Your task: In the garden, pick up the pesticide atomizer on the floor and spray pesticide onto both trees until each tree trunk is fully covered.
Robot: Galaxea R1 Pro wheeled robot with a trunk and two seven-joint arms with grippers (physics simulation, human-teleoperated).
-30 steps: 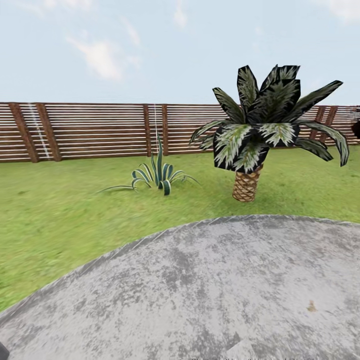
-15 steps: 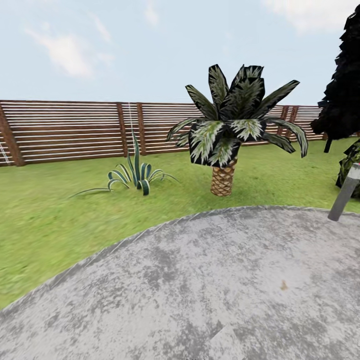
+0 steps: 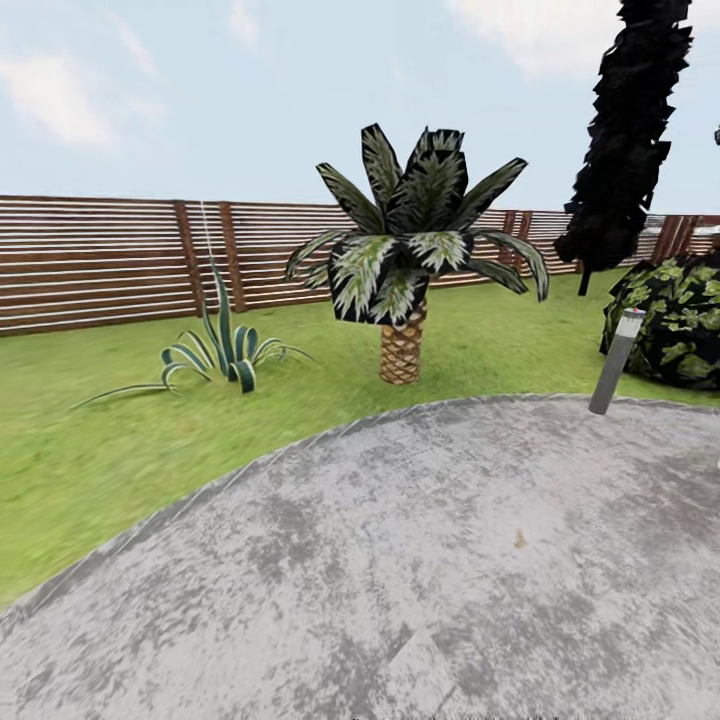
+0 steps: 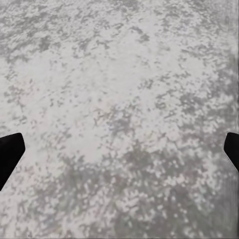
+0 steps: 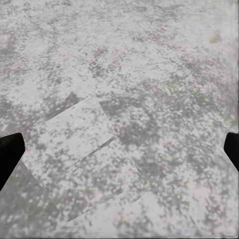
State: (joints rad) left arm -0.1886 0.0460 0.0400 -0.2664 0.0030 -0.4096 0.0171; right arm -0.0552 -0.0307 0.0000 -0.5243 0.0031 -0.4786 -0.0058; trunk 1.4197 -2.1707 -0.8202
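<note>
Two grippers, both spread wide: the left gripper (image 4: 119, 149) shows black fingertips (image 4: 10, 154) at opposite edges of its wrist view with nothing between them, and the right gripper (image 5: 119, 149) is the same, fingertips (image 5: 10, 152) far apart and empty. Both wrist views look down on mottled grey stone paving (image 3: 450, 560) (right one also catches a lighter square patch (image 5: 92, 159) and a small tan fleck (image 5: 215, 36)).

Head view: round paving in the foreground, grass floor (image 3: 80, 460) around it, slatted brown fence (image 3: 100, 260) bounding the garden. Short palm (image 3: 405, 270) on the grass just past the paving edge, spiky agave-type plant (image 3: 225, 355) to its left. Right side: grey bollard (image 3: 615, 360) at the paving rim, leafy shrub (image 3: 675, 325) just behind it, dark conifer (image 3: 625, 130) further back. Can't locate the atomizer from these views.
</note>
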